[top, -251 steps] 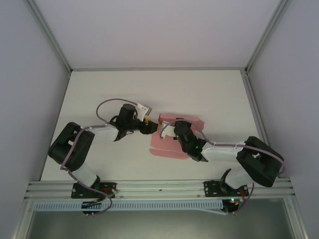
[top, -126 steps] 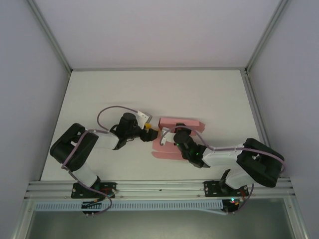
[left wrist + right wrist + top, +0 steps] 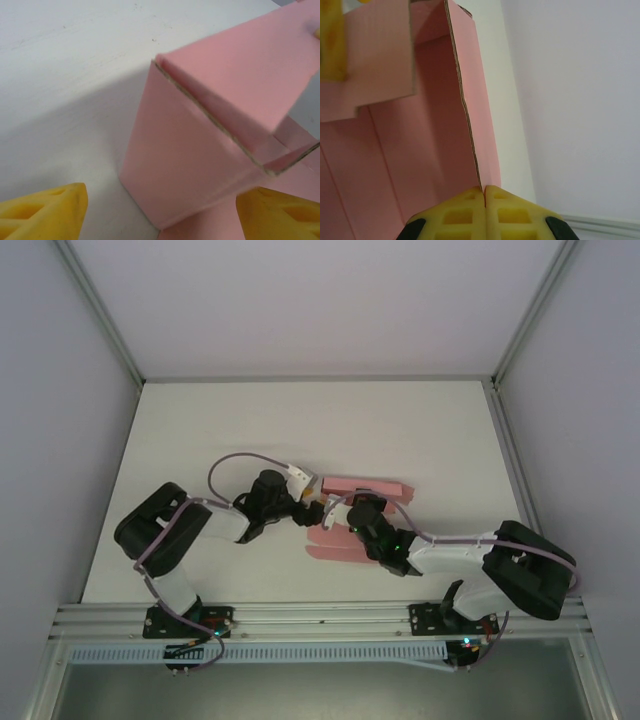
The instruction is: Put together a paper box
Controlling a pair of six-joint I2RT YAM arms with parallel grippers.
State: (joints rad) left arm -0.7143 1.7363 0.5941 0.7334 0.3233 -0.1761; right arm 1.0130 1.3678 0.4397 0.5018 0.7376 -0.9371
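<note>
No readable text, label, brand or number appears on anything.

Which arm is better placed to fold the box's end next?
Left, probably. The right gripper is shut on the upright wall of the paper box; the left gripper is open, fingers either side of the box's end.

Cropped paper box [image 3: 190,165] (wrist views)

White counter [image 3: 300,420], matte, walled on three sides. Pink paper box [image 3: 372,486] lies near its centre, partly folded, one wall upright.
</note>
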